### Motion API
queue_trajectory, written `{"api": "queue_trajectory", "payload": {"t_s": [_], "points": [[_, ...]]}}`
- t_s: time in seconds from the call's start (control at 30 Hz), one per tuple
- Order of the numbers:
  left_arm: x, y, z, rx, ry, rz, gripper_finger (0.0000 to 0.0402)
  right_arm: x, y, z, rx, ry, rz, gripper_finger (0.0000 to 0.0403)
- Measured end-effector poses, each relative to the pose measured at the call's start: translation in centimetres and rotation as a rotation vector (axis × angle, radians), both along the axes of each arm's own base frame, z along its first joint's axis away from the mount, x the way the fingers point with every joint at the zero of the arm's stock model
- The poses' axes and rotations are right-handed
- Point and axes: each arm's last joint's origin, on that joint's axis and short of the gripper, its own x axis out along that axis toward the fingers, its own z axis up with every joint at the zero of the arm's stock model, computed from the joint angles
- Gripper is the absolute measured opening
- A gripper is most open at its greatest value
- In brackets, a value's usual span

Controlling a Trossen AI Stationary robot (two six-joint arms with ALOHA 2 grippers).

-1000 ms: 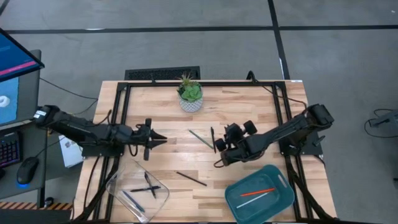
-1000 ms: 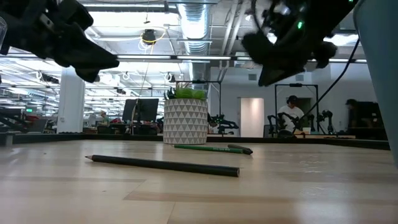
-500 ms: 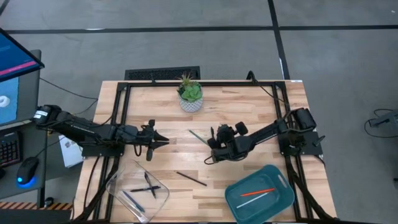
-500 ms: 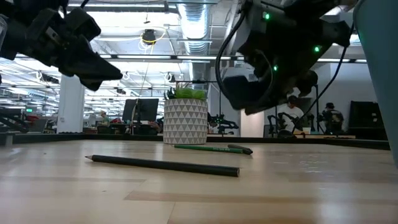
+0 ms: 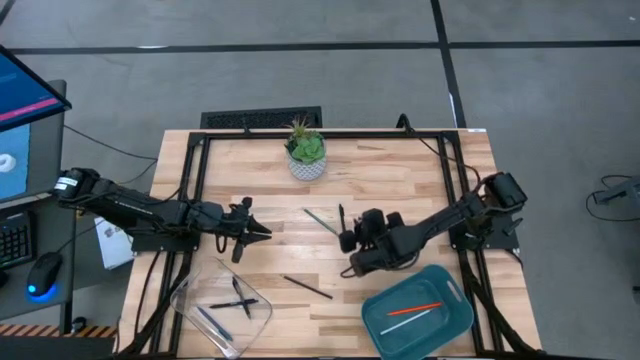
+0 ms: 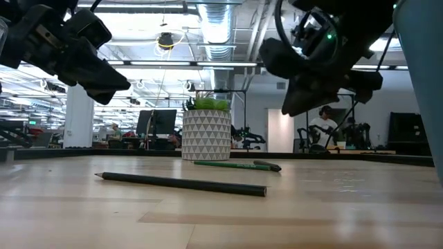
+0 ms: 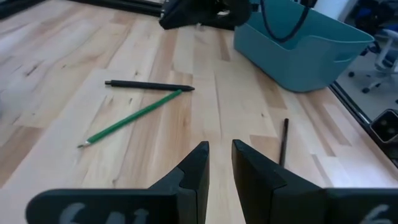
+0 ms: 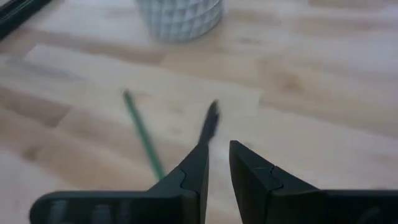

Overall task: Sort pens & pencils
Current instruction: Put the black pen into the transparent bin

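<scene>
**Two hands hovering over scattered pens and pencils**

The right hand [image 5: 346, 256] is hanging above the middle of the tabletop [image 5: 400, 175], its fingers [image 8: 193, 171] drawn to a narrow gap and holding nothing. Just ahead of it a green pencil [image 5: 321, 222] and a black pen [image 5: 341, 217] are lying side by side on the wood, close together at one end and spreading apart — the same pair showing in the right wrist view in front of the white plant pot [image 8: 180, 17]. The left hand [image 5: 262, 231] is hovering at the left side of the tabletop, pointing toward the centre, its fingers [image 7: 194, 171] likewise nearly closed and empty.

A dark pencil [image 5: 307, 287] is lying alone on the bare wood nearer the front edge, between the two containers; in the low view it is stretching across the foreground [image 6: 181, 183]. The clear tray [image 5: 190, 288] at the front left is holding three dark sticks [image 5: 232, 302]. The teal bin [image 5: 455, 322] at the front right is holding an orange-red stick [image 5: 414, 308] and a white one [image 5: 408, 319] — lying almost parallel. The pot is standing at the back of the tabletop, well apart from both hands.
</scene>
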Motion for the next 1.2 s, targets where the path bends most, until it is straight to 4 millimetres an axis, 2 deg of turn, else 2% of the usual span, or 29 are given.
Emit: {"api": "queue_trajectory", "payload": {"t_s": [0.27, 0.73, 1.0, 1.2], "points": [[0.0, 0.0, 0.0, 0.0, 0.0, 0.0, 0.0059, 1.3, 0.2, -1.1, 0.198, 0.047, 0.094, 0.0087], [0.0, 0.0, -0.1, 0.0, 0.012, 0.0, 0.0059, 1.8, -1.3, -1.0, 0.146, 0.053, 0.083, 0.0087], [0.0, 0.0, -0.1, -0.023, 0.014, 0.006, 0.0059, 1.8, -1.3, -0.9, 0.108, 0.042, 0.073, 0.0089], [-0.1, 0.0, -0.3, -0.019, 0.034, 0.007, 0.0059, 2.2, -1.0, -0.8, 0.116, 0.001, 0.088, 0.0107]]}}
